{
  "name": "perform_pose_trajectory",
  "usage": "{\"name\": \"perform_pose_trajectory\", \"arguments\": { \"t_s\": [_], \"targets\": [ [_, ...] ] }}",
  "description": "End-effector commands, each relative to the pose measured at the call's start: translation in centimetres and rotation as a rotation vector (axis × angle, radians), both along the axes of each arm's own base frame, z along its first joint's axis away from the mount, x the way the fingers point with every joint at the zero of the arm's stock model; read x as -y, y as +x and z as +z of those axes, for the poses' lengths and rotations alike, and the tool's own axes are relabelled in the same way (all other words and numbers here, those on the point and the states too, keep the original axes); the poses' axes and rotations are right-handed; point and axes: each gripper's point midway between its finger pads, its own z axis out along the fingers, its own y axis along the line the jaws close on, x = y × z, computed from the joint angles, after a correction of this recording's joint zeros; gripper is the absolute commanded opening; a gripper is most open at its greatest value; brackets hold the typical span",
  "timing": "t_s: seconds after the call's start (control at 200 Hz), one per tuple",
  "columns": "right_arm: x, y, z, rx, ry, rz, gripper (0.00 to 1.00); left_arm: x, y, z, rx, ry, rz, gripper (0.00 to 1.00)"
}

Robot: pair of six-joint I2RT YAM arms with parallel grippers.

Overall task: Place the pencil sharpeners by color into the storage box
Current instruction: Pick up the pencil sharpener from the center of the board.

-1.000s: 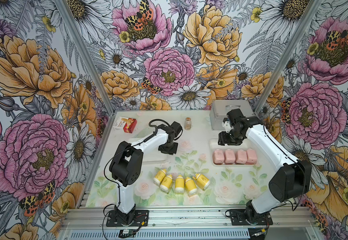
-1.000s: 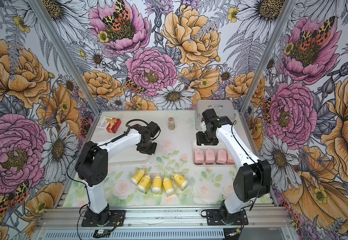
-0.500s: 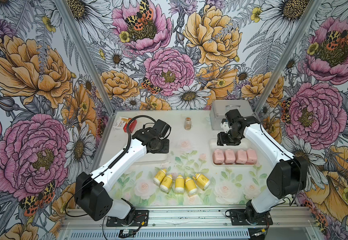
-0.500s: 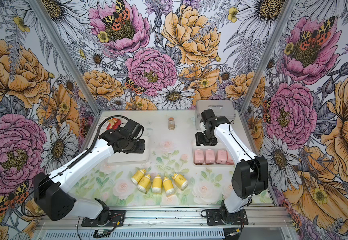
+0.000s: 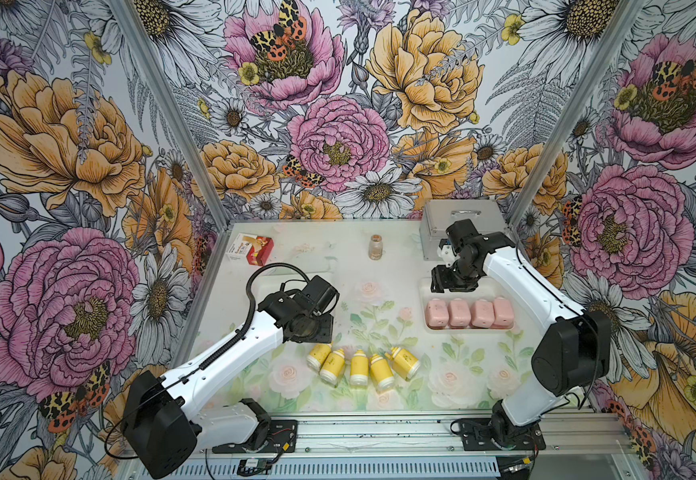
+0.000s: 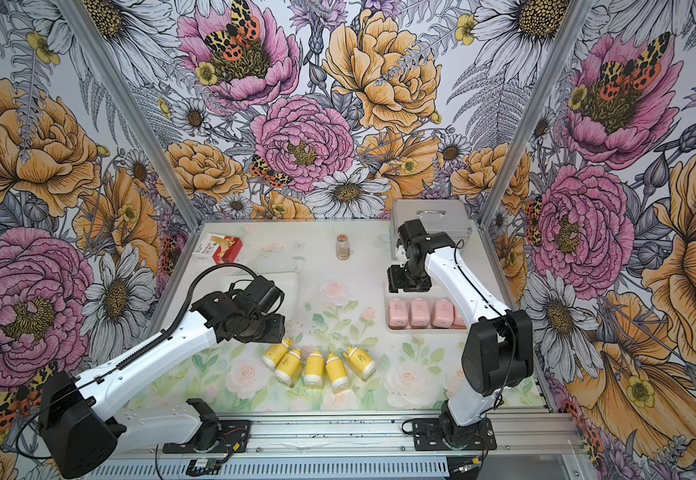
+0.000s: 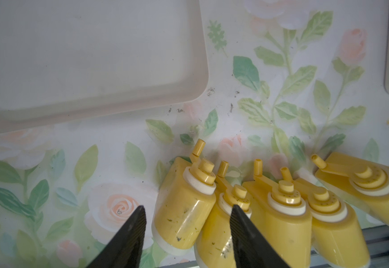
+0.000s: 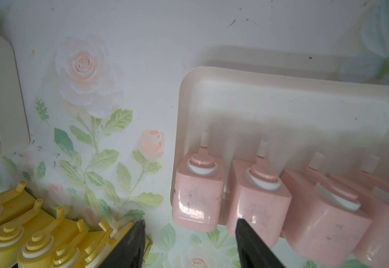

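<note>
A: Fingers first: left fingers (image 7: 128, 234) parted, empty, lined up over the end one of five yellow sharpeners (image 5: 358, 365) lying on the worktop (image 5: 454, 374).
B: And right fingers (image 8: 130, 243)?
A: Parted too, empty, above four pink sharpeners (image 5: 468, 312) already in a white tray (image 8: 293, 104).
B: Step?
A: Yellow pick, I'd say. Next: descend, close on that end one, carry to the empty tray (image 7: 84, 58).
B: View difference?
A: Left wrist shows the finger gap; top views hide it under the wrist.
</note>
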Motion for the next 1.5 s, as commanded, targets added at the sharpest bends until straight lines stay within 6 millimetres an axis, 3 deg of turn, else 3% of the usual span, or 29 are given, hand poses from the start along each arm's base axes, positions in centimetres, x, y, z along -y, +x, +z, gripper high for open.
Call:
{"name": "perform_pose_trajectory", "arguments": {
  "t_s": [0.0, 0.63, 1.496],
  "targets": [
    [-0.6, 0.8, 0.8, 0.041, 0.012, 0.022, 0.64, -0.4, -0.4, -0.1, 0.013, -0.004, 0.013, 0.6],
    [-1.0, 0.6, 0.5, 0.033, 0.005, 0.035, 0.64, -1.0, -1.8, -3.6, -0.109, 0.057, 0.052, 0.59],
    [-1.3, 0.7, 0.3, 0.029, 0.011, 0.038, 0.64, -0.9, -3.3, -6.0, -0.185, 0.11, 0.081, 0.59]
  ]
}}
